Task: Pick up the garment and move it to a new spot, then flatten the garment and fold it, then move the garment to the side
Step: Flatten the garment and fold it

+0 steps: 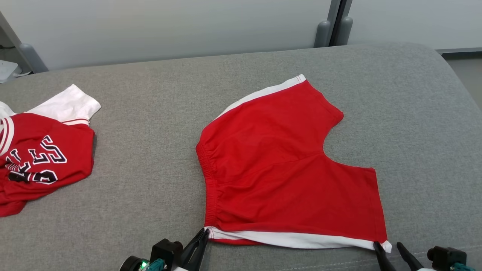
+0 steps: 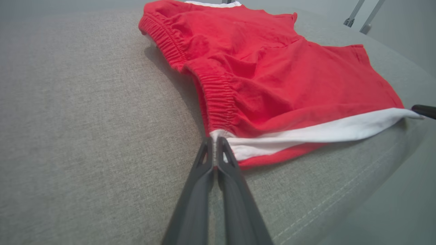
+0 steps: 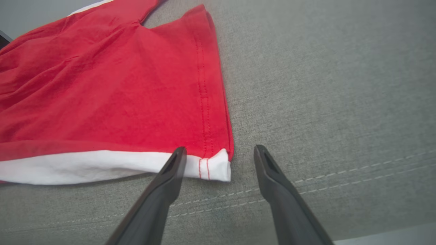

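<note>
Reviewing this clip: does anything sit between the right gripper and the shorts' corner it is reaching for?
Nothing visible does. The open right gripper straddles the white-trimmed hem corner of the red shorts, which lie flat on the grey cushion.

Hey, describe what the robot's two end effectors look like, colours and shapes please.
The left end effector and right end effector match: each has two long, slim, dark grey fingers tapering to narrow tips, with a slot-shaped hollow near each tip. Behind the fingers sits a black blocky housing with a teal part. A small green light glows by the left one's base.
</note>
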`<state>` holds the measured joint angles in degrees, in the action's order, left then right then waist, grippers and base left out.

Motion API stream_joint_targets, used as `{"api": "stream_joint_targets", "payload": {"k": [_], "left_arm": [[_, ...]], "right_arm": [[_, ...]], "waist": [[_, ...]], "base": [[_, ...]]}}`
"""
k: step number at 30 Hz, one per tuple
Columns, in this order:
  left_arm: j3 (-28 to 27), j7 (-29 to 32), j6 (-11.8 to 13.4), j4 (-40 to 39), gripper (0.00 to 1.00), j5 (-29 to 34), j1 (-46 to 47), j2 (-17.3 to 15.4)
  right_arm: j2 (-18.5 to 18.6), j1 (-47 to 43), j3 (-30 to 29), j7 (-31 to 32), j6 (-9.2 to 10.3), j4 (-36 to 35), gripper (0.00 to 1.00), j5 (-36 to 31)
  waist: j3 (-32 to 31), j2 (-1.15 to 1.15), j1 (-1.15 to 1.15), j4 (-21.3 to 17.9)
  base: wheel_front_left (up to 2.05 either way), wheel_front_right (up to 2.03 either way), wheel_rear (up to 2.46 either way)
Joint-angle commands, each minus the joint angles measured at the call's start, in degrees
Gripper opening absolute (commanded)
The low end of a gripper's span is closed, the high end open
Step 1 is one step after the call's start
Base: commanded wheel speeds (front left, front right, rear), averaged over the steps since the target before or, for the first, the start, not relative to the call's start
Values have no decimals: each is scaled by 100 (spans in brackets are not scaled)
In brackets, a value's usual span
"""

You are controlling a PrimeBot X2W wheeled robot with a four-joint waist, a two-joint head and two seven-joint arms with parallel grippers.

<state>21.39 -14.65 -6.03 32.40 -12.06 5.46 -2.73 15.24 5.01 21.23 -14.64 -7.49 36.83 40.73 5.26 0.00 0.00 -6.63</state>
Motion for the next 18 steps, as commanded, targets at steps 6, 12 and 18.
{"api": "stream_joint_targets", "payload": {"k": [6, 12, 18], "left_arm": [[-212, -35, -51, -155, 0, 111, 59, -16], [-230, -35, -65, -236, 0, 90, 42, -16], [-279, -35, -81, -538, 0, -9, 5, -15]], "right_arm": [[36, -16, 316, -36, 0, -36, 0, 88], [158, 8, 392, -36, 0, -95, 0, 138], [347, -58, -86, -36, 0, -805, 0, -200]], "waist": [[-77, 0, 0, -49], [-101, 0, 0, -29], [-43, 0, 0, -109]], "base": [[0, 0, 0], [0, 0, 0], [0, 0, 0]]}}
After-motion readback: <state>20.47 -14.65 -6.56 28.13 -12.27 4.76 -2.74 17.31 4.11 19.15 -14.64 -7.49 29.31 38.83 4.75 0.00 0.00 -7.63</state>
